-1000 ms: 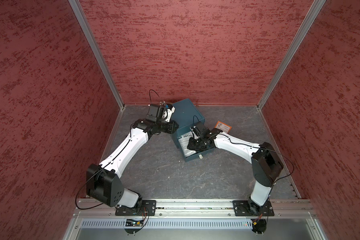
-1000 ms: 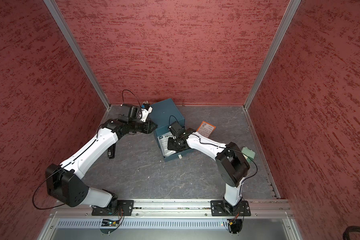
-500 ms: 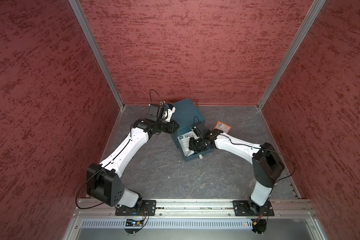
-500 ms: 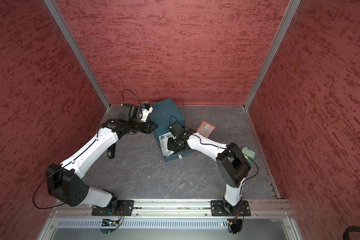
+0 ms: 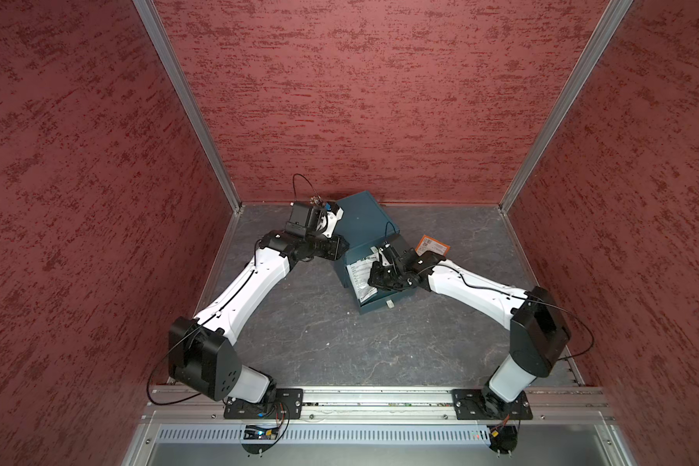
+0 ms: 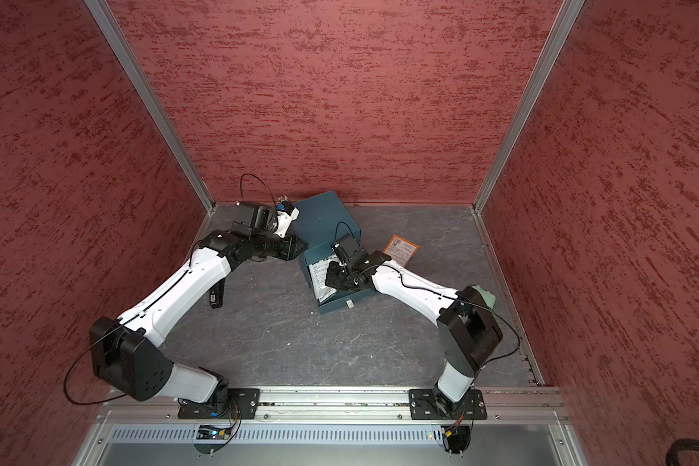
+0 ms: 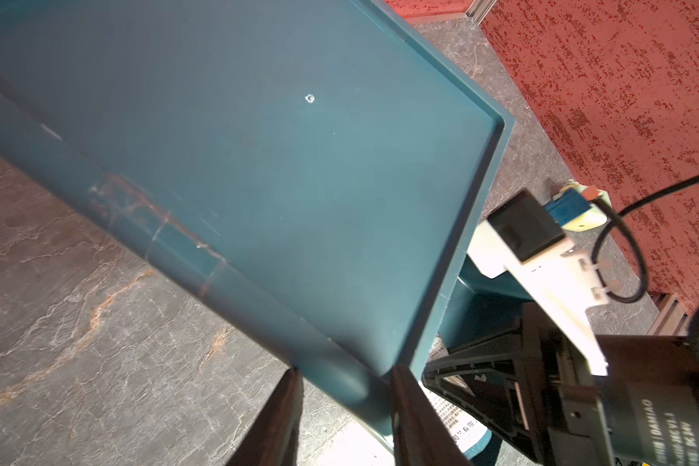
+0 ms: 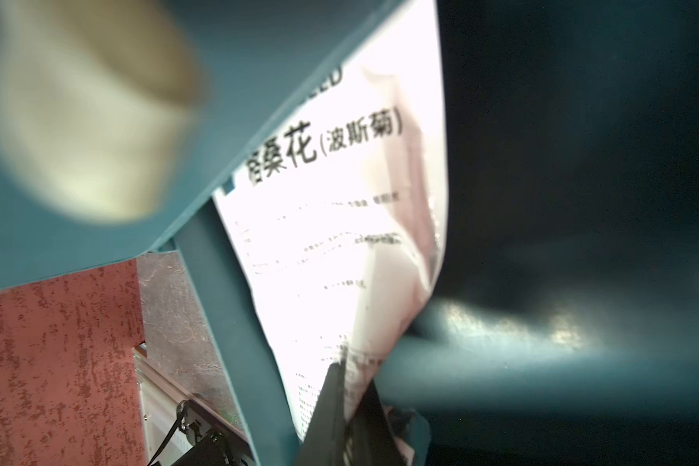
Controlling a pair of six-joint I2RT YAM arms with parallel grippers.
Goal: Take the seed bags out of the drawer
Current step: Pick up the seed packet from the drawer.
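- Two bags show: the white bag point(image 5: 358, 279) lies in the open drawer point(image 5: 374, 308), and the orange bag point(image 5: 432, 246) lies out on the bench point(image 5: 319, 331) just beside it. A third I cannot find in any view.
- The right pincer point(image 8: 348, 403) is closed on the white bag's edge (the wrist view shows the film pinched between dark fingers point(image 8: 331, 407)), down inside the drawer.
- The left pincer point(image 7: 344, 387) is clamped across a corner edge of the cabinet point(image 7: 259, 161), likely to steady it.
- Handling, as I judge it: the white bag looks light, thin and floppy, and glossy enough to slip; it curls where it is held. An edge pinch suits it, then a lift straight up clear of the drawer wall so it does not snag.
- Top views give the layout: both arms, the drawer standing open, the orange bag outside. They do not show the grip itself, because the right pincer hides it.
- Right wrist view alone shows the pinch; left wrist view alone shows fingers straddling the cabinet's edge.
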